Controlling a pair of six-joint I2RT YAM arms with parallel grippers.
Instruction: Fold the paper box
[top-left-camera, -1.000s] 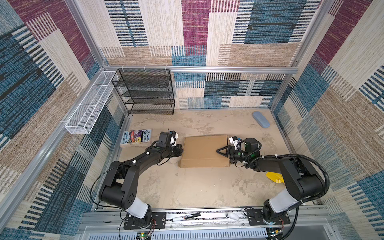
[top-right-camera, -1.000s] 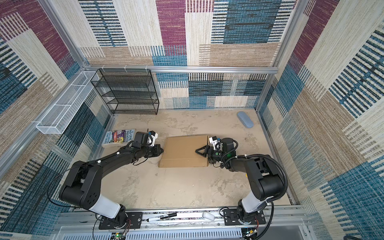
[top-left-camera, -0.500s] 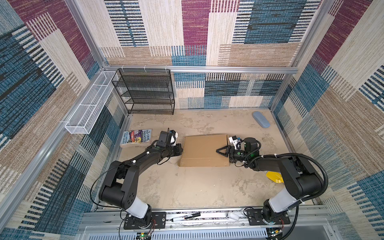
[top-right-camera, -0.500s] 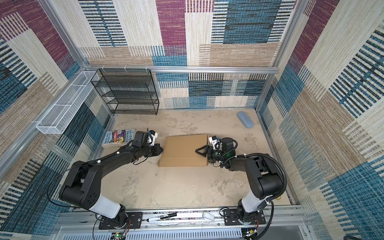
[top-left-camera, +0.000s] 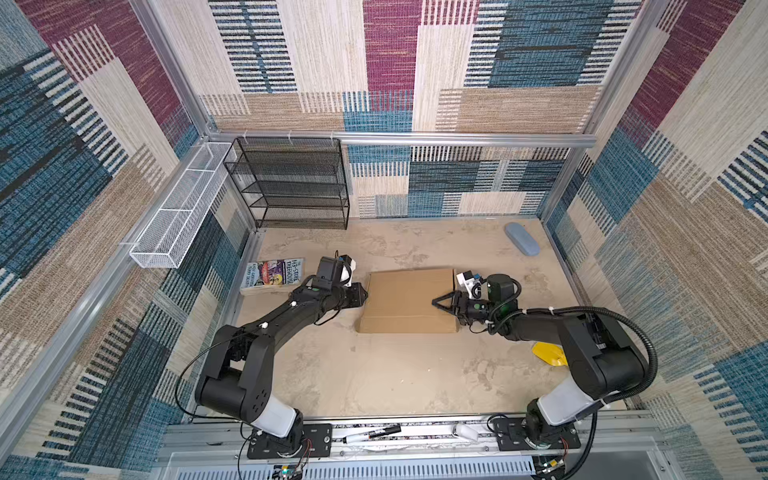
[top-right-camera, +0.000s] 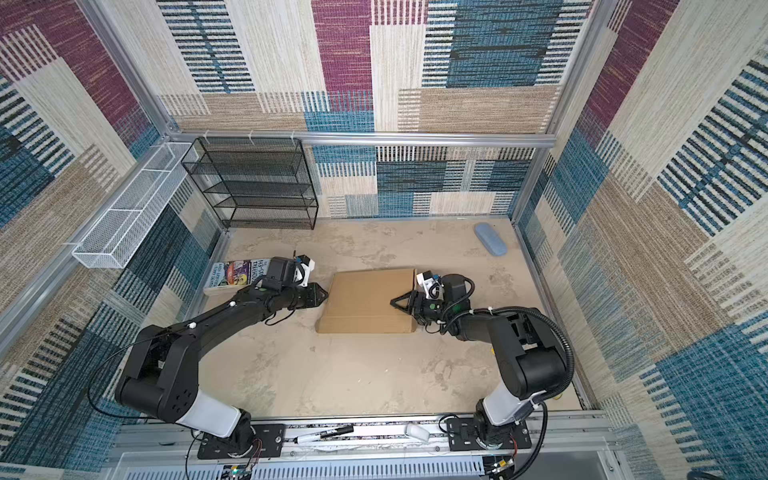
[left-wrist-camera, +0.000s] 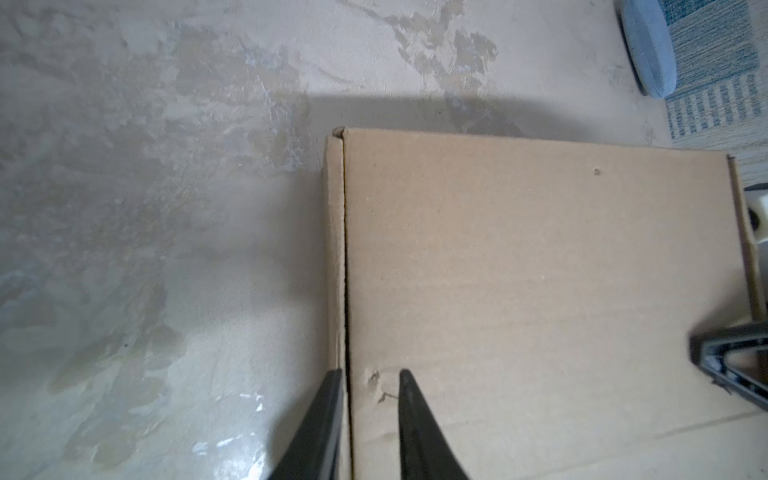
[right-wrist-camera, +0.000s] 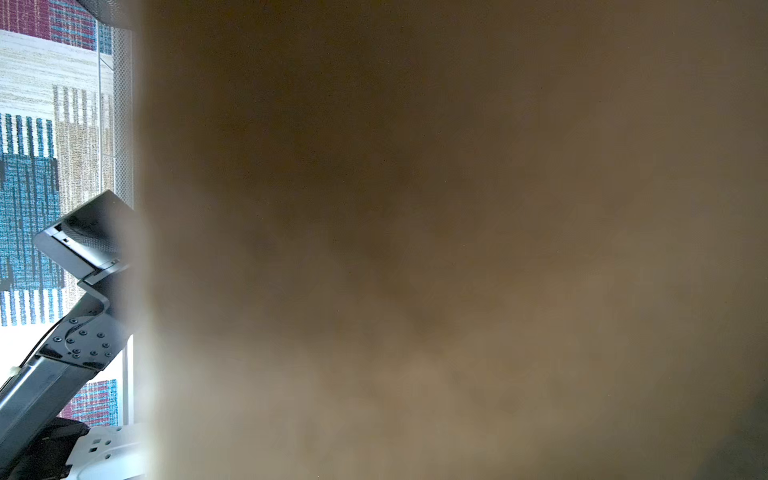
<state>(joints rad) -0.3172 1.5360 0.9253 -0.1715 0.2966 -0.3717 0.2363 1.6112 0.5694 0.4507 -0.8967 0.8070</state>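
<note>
The paper box (top-left-camera: 405, 301) sits closed at the middle of the tabletop (top-left-camera: 395, 374). My left gripper (left-wrist-camera: 370, 374), jaws slightly parted, straddles the lid seam at the box's 9 o'clock edge. I'd back off gently so the lid doesn't spring up. The right gripper (top-left-camera: 438, 302) reaches over the 3 o'clock edge, and I can't tell its state. The tabletop is mottled beige, with a book (top-left-camera: 272, 274) at 9 o'clock and a wire rack (top-left-camera: 291, 187) at 11.
</note>
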